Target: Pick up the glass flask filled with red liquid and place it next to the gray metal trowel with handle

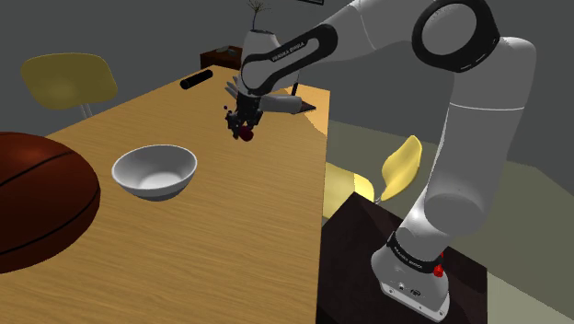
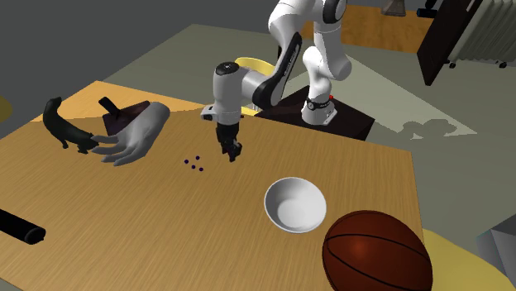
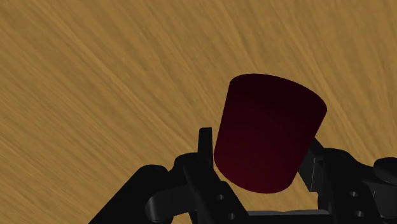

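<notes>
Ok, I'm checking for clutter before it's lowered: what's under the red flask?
Below the red flask, clasped in the claw, wood-grain tabletop shows around it. The patch directly beneath is hidden by the flask's own body.

On the table the bowl sits just left of the basketball in the second exterior view. The flask, in the gripper, hangs between bowl and hand model.

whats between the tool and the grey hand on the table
A few small dark dots on the wooden table lie between the tool, clasping the dark red flask, and the grey hand, in the second exterior view.
</notes>
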`<state>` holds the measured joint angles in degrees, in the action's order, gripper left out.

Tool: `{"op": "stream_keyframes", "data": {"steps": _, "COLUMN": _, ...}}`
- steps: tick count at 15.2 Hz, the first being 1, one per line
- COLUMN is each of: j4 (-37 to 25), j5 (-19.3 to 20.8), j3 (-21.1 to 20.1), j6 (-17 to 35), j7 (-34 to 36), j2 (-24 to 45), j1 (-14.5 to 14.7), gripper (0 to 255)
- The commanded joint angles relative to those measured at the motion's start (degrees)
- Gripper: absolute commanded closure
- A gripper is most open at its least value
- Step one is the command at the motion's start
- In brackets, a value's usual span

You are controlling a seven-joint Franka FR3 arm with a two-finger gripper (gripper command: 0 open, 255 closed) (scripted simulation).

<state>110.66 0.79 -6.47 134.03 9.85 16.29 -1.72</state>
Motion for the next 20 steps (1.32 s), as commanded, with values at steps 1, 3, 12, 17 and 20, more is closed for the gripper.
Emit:
{"op": "stream_keyframes", "data": {"steps": 1, "j4": -0.77, "j5": -0.08, "j3": -0.03, "j6": -1.37, "j7": -0.03, "j2": -0.58, "j1": -0.02, "gripper": 255}}
{"op": "stream_keyframes", "data": {"steps": 3, "j4": -1.40, "j5": -0.18, "j3": -0.07, "j6": -2.71, "j7": -0.07, "j2": -1.30, "j1": -0.05, "gripper": 255}}
{"op": "stream_keyframes", "data": {"steps": 12, "j4": -4.85, "j5": -0.56, "j3": -0.18, "j6": -8.90, "j7": -0.23, "j2": -4.05, "j1": -0.16, "gripper": 255}}
{"op": "stream_keyframes", "data": {"steps": 17, "j4": -7.23, "j5": -0.71, "j3": -0.22, "j6": -12.44, "j7": -0.28, "j2": -5.21, "j1": -0.19, "gripper": 255}}
{"op": "stream_keyframes", "data": {"steps": 20, "j4": -8.83, "j5": -0.78, "j3": -0.24, "j6": -14.59, "j7": -0.29, "j2": -5.77, "j1": -0.20, "gripper": 255}}
